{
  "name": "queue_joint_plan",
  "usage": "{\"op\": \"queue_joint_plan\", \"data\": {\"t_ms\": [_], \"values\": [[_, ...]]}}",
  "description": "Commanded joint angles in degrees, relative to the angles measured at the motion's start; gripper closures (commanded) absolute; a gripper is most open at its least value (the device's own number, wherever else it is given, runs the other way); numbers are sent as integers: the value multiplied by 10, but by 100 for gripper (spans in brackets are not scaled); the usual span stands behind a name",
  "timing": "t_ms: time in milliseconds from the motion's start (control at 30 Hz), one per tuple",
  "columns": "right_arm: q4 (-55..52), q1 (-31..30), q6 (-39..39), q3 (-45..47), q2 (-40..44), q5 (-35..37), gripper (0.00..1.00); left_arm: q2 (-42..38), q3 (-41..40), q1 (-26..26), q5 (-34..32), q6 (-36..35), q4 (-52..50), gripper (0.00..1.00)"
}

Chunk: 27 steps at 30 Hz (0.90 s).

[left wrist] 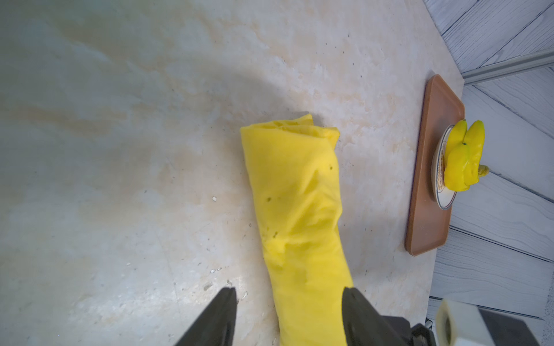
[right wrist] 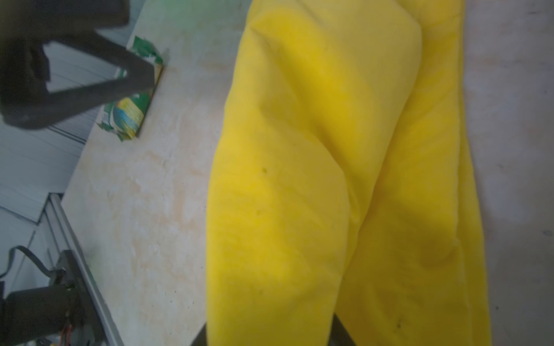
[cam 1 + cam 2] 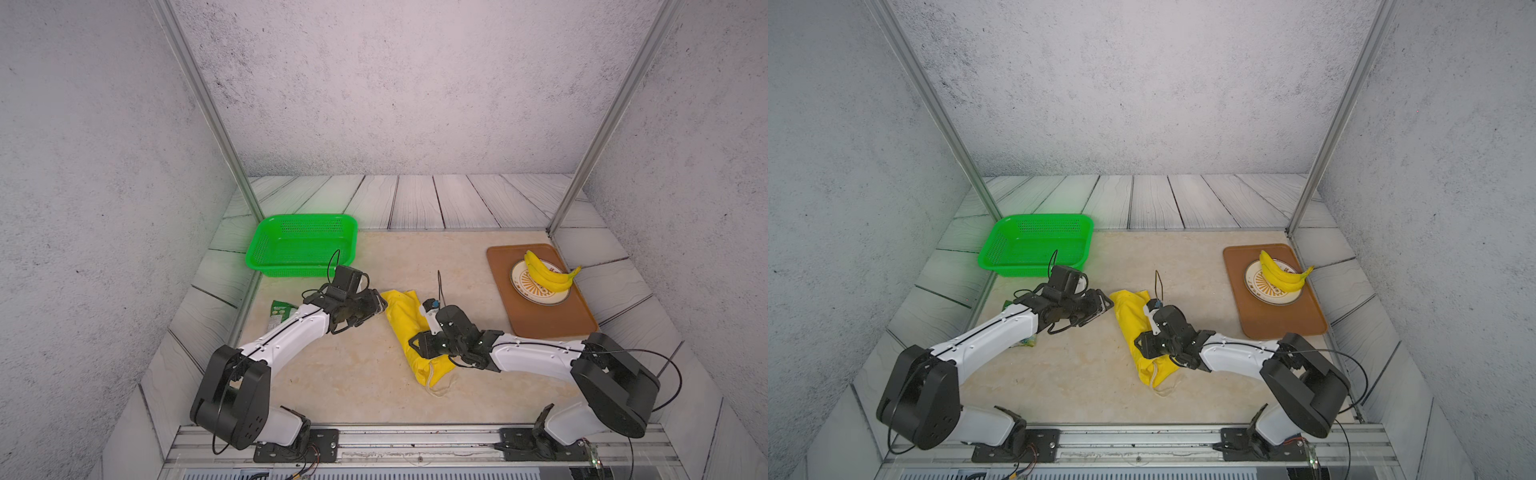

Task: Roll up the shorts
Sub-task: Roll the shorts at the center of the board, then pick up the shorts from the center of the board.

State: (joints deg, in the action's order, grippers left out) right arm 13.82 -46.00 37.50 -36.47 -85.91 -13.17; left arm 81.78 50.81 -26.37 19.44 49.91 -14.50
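Shorts point(image 3: 401, 316) point(image 3: 1129, 316): bright yellow cloth, rolled into a long bundle, lying near the middle of the table point(image 3: 353, 382) in both top views, long axis running from 11 to 5 o'clock. A whitish drawstring point(image 3: 434, 380) trails from the 5 o'clock end onto the table. Left end effector point(image 3: 381, 306): at the 11 o'clock end of the bundle. In the left wrist view this end effector point(image 1: 289, 292) stands wide astride the cloth point(image 1: 296, 194), one finger point(image 1: 221, 311) clear of it and the other against it. Right end effector point(image 3: 415, 345): on the middle of the bundle, reaching in from 4 o'clock. In the right wrist view this end effector point(image 2: 271, 335) shows only its finger ends at the frame edge, with yellow cloth point(image 2: 329, 149) filling the gap between them; it is clamped on the shorts. Green perforated plastic basket point(image 3: 291, 269): at 10 o'clock, well apart from the shorts. Brown tray point(image 3: 540, 322): at 2 o'clock, bearing a patterned plate point(image 3: 540, 300) with a bunch of bananas point(image 3: 544, 272) on it. Green snack packet point(image 3: 280, 313) point(image 2: 132, 113): flat on the table at 9 o'clock, partly hidden by the left arm.
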Motion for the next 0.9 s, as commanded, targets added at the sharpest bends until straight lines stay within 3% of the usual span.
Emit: {"op": "queue_joint_plan", "data": {"t_ms": [0,233,367,667,867], "values": [[136,35,96,46,8,-75,59,6,-41,-16,28,2,64,37],[300,101,195,152,-33,-106,59,31,-43,-61,44,3,170,33],[336,116,214,175,-50,-111,59,78,-14,-74,53,-3,190,33],[306,126,204,188,-35,-103,54,205,100,-111,27,-42,78,33],[231,132,167,179,6,-120,40,270,146,-119,-14,-68,-11,35]]}}
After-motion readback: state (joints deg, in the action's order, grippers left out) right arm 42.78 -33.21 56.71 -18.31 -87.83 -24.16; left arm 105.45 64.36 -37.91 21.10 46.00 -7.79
